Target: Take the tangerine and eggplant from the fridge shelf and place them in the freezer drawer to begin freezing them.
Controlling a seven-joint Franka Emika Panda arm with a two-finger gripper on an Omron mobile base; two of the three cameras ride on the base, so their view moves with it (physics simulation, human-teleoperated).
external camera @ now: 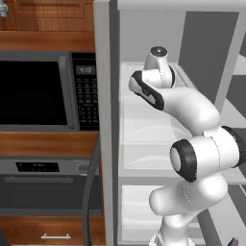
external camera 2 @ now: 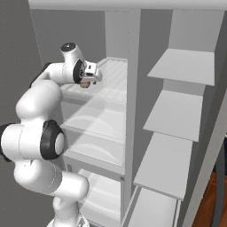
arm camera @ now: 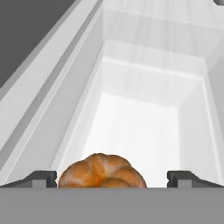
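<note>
claw [arm camera: 112, 177] up at fridge shelf [external camera 2: 116, 76] height | fingers [arm camera: 40, 177] spread either side of tangerine [arm camera: 102, 171], contact unclear, can't tell if gripped | straddling it looks like grasp setup | freezer drawer transfer pending

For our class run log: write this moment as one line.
phase: carry | gripper: around tangerine, jaws apart | location: above fridge shelf | eggplant: unseen

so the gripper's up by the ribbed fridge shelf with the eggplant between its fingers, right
Not the eggplant. The hand view shows a small orange-brown tangerine between the fingers. The rest holds: in the right base view the gripper is up by the ribbed fridge shelf.
</note>
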